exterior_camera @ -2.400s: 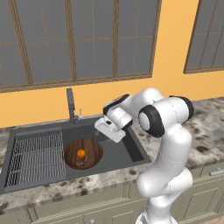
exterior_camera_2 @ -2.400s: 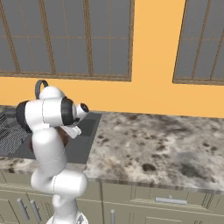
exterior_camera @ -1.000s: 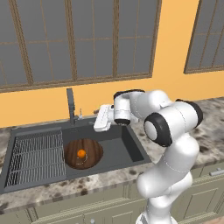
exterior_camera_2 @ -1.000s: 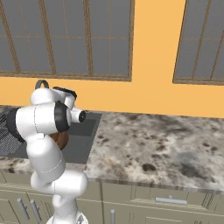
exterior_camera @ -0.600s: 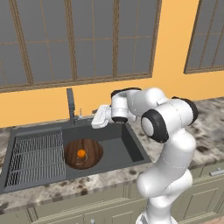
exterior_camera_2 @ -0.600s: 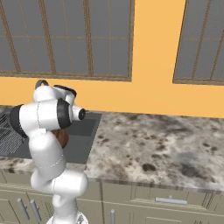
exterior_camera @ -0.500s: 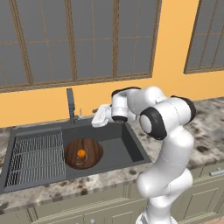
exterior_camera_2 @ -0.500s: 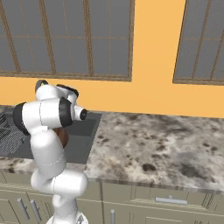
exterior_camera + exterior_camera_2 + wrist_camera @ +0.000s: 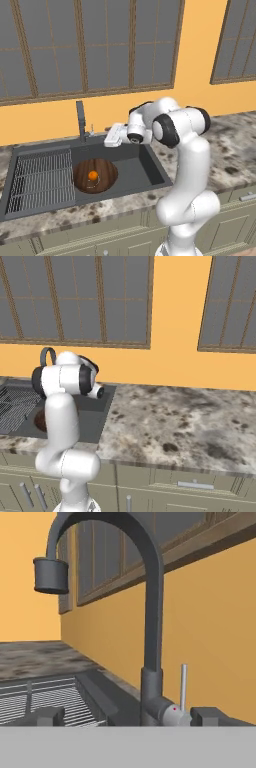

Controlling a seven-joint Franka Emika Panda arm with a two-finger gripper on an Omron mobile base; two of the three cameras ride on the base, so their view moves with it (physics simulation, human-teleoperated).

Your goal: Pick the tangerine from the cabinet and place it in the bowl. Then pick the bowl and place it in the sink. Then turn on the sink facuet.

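Observation:
The dark wooden bowl sits in the dark grey sink with the tangerine inside it. The dark faucet stands upright at the sink's back edge. My gripper hovers level with the faucet's base, just to its right, and is open with nothing held. In the hand view the faucet's arched spout and its silver lever rise close ahead, between my wide-apart fingertips. The cabinet is below the counter.
A ribbed wire rack fills the sink's left part. The orange wall with dark-framed windows runs right behind the faucet. Speckled stone counter stretches to the right of the sink.
The hand has swung left from over the sink towards the faucet's base, staying open. Bowl and tangerine have not moved in the sink.

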